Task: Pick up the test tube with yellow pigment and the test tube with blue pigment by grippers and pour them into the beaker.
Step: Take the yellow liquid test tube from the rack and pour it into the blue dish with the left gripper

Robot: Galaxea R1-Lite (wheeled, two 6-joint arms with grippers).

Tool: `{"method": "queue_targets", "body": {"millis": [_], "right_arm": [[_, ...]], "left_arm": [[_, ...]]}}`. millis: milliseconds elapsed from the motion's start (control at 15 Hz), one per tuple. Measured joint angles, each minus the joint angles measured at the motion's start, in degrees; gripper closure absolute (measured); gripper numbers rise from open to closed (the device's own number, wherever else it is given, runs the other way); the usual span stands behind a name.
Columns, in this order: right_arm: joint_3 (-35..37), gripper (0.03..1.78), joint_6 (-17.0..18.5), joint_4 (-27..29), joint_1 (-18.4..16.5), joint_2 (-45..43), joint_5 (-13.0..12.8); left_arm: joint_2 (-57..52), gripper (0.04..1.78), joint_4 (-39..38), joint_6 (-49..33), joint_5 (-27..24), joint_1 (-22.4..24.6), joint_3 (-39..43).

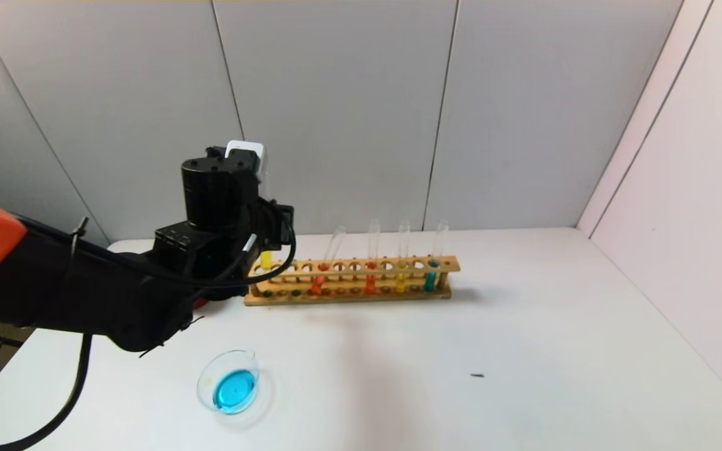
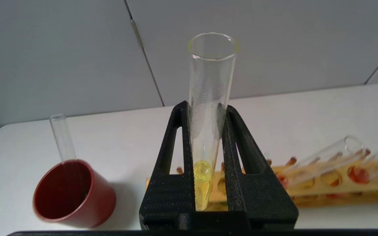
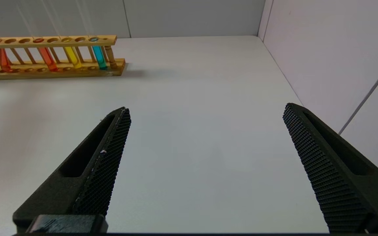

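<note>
My left gripper [image 1: 267, 247] [image 2: 206, 105] is shut on the test tube with yellow pigment [image 2: 208, 98], held upright just above the left end of the wooden rack [image 1: 348, 293]; in the head view only the tube's yellow bottom [image 1: 266, 259] shows past the wrist. The test tube with blue pigment [image 1: 430, 275] [image 3: 99, 57] stands at the rack's right end. The beaker [image 1: 229, 382] sits on the table in front of my left arm and holds blue liquid. My right gripper [image 3: 206, 108] is open and empty, high over bare table to the right of the rack.
The rack also holds two red-orange tubes [image 1: 370, 275] and another yellow tube [image 1: 401, 279]. A dark red cup [image 2: 72, 193] with an empty tube [image 2: 62, 137] in it stands left of the rack. Walls close the table's back and right side.
</note>
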Motion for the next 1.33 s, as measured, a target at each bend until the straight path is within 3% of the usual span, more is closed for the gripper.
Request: {"method": "queue_targets", "body": {"millis": [600,867,1333], "right_arm": [[0.0,0.11,0.0,0.0,0.0,0.0,0.0],[0.0,0.11,0.0,0.0,0.0,0.0,0.0],[0.0,0.11,0.0,0.0,0.0,0.0,0.0]], "left_arm": [[-19.8,1.52,25.3,1.1,-11.1,2.2,12.7],[-25.3,1.52,32.5,8.9,-19.6,7.8,14.4],[-27.7,1.52,43.5,22.9,-26.9,14.1,15.0]]}}
